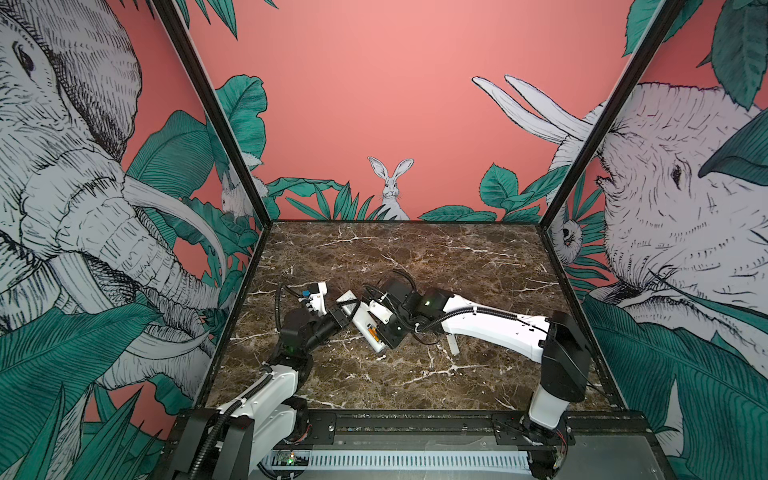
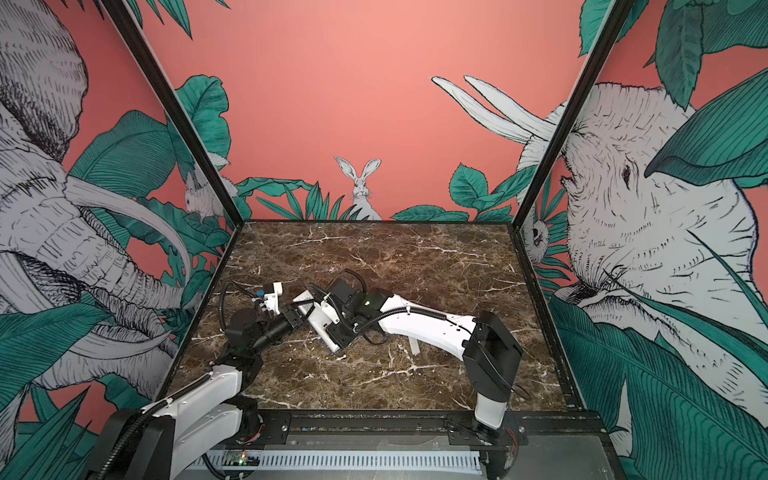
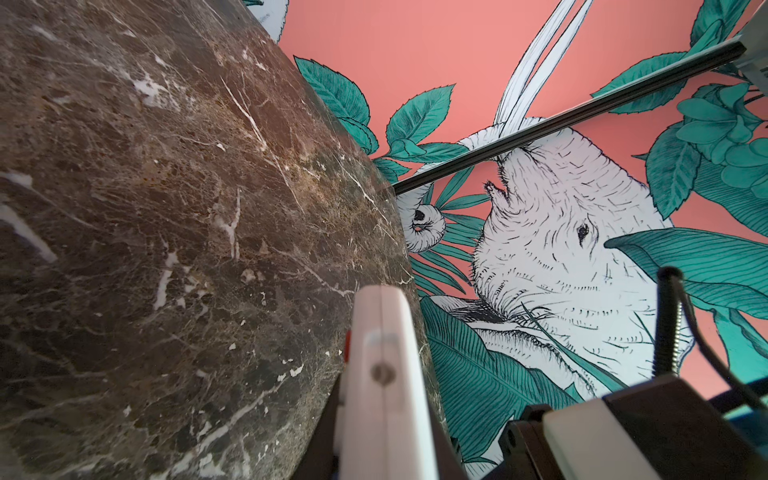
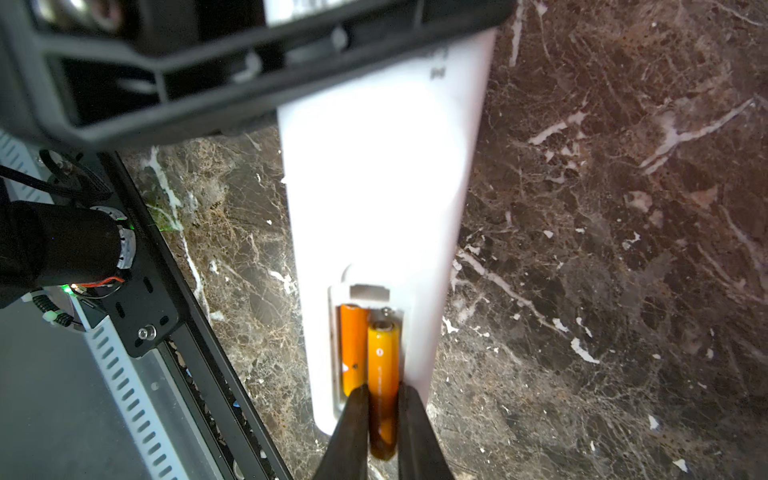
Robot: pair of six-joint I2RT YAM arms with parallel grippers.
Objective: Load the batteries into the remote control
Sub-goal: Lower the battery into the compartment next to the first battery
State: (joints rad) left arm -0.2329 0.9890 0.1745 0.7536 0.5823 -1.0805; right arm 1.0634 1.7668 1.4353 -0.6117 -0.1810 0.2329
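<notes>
The white remote control (image 1: pixel 362 323) (image 2: pixel 319 321) is held back-up well above the marble, its battery bay open. My left gripper (image 1: pixel 345 313) (image 3: pixel 384 436) is shut on its far half, and the remote control's edge (image 3: pixel 386 374) fills the space between the jaws. One orange battery (image 4: pixel 353 353) lies in the bay of the remote control (image 4: pixel 382 187). A second battery (image 4: pixel 383 374) sits beside it with its near end sticking past the remote's end. My right gripper (image 4: pixel 383 390) (image 1: pixel 380 332) is shut on that second battery, both dark fingers (image 4: pixel 353 428) against its sides.
A small white flat piece (image 1: pixel 453 345) (image 2: pixel 413 345) lies on the marble to the right of the remote, under the right arm. The black front rail (image 1: pixel 415 419) borders the near table edge. Printed walls enclose the other three sides.
</notes>
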